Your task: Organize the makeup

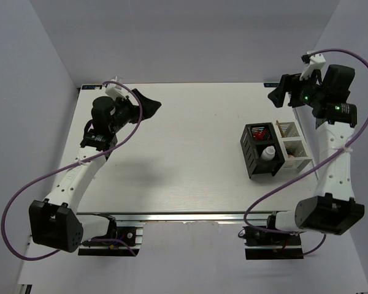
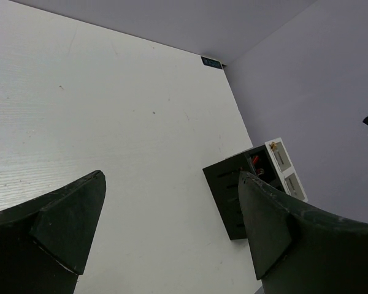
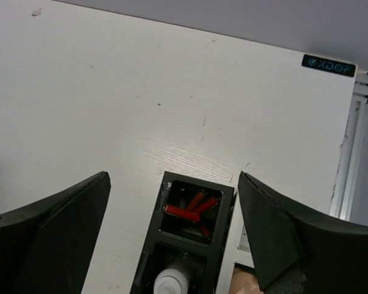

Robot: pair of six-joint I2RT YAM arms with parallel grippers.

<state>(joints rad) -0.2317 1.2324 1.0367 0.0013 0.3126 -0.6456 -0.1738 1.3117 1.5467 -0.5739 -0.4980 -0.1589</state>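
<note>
left claw [image 1: 146, 106]: spread, holding nothing, far from box | right claw [image 1: 281, 93]: spread, holding nothing, near box | makeup: red tubes [image 3: 187, 209], white bottle [image 1: 268, 152], tan sticks [image 1: 285, 128] inside box [image 1: 251, 162] | risk: right claw dips, bumps box, tubes spill

Worktop [image 1: 190, 122]: matt, fine wood-like grain.
Compartment box [image 1: 253, 160]: matt plastic on both halves.
Red tubes [image 3: 183, 212]: smooth, slight sheen.
White bottle [image 3: 171, 283]: smooth plastic.
Left pincer fingers [image 2: 61, 226]: matt black, chalky worn edges.
</note>
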